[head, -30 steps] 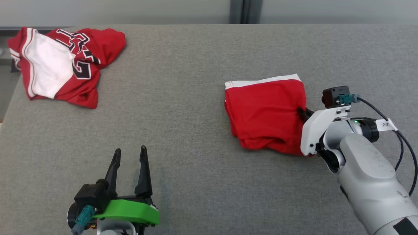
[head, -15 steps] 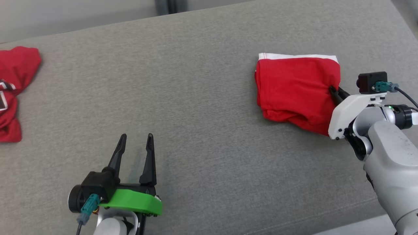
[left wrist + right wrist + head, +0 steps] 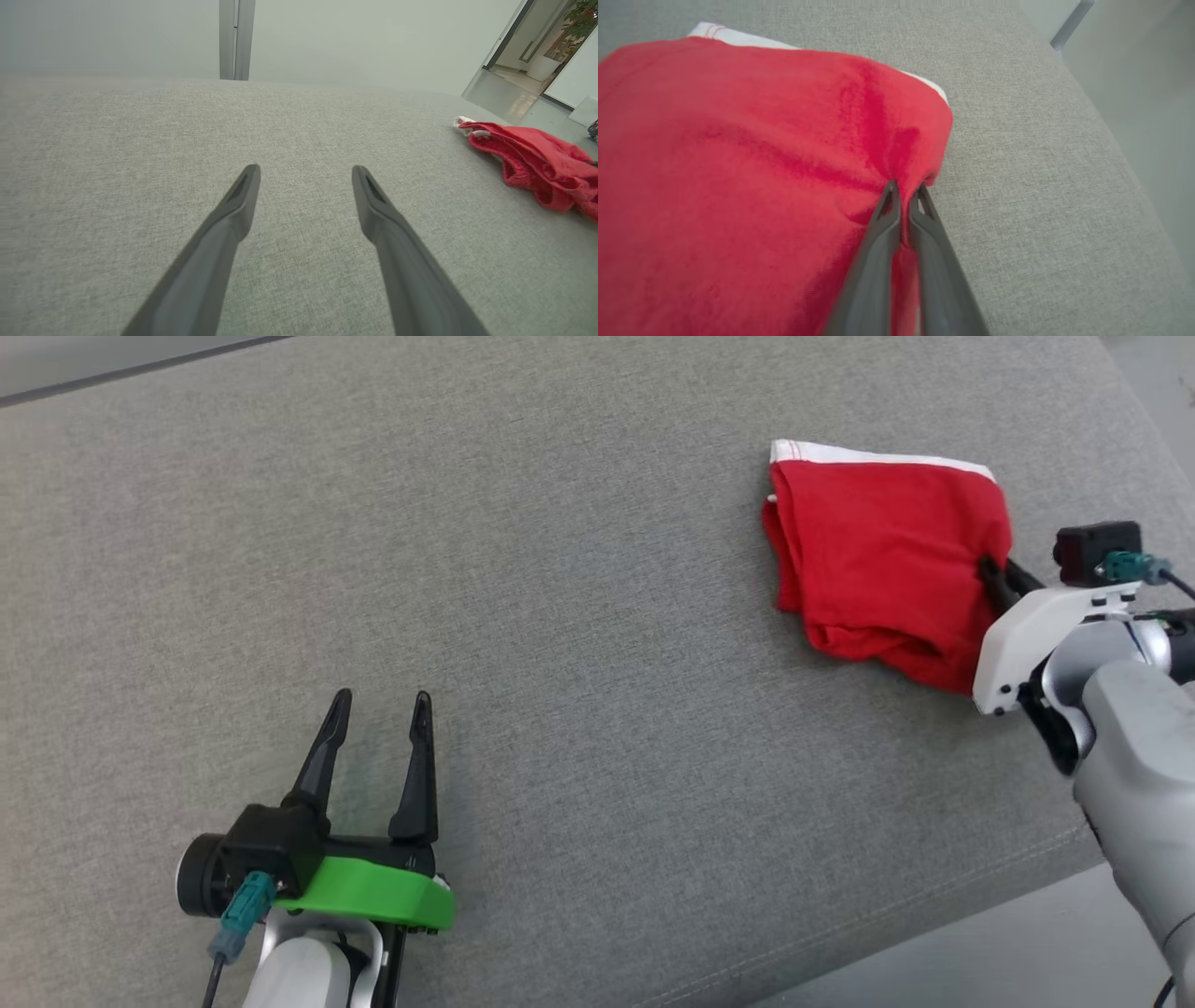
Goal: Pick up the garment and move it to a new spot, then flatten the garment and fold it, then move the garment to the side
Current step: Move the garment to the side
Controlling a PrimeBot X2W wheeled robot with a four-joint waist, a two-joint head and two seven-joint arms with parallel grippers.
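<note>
A folded red garment [image 3: 887, 555] with a white band along its far edge lies on the grey padded table at the right. My right gripper [image 3: 991, 571] is shut on its right edge. In the right wrist view the two fingers pinch a ridge of the red garment [image 3: 761, 177] at my right gripper [image 3: 905, 191]. In the left wrist view the garment [image 3: 537, 163] lies far to the right. My left gripper [image 3: 381, 698] stands open at the lower left with nothing between its fingers, shown again as my left gripper [image 3: 306, 170] over bare cloth.
The grey table [image 3: 560, 569] ends close to the garment: its right and near-right edges [image 3: 1074, 845] drop to the floor. A wall with a grey post [image 3: 236, 39] stands beyond the table's far edge.
The head camera has swung right, so the crumpled red jersey at the far left has left the picture. My right gripper has kept its hold and carried the folded garment toward the table's right side. The left gripper stays open.
</note>
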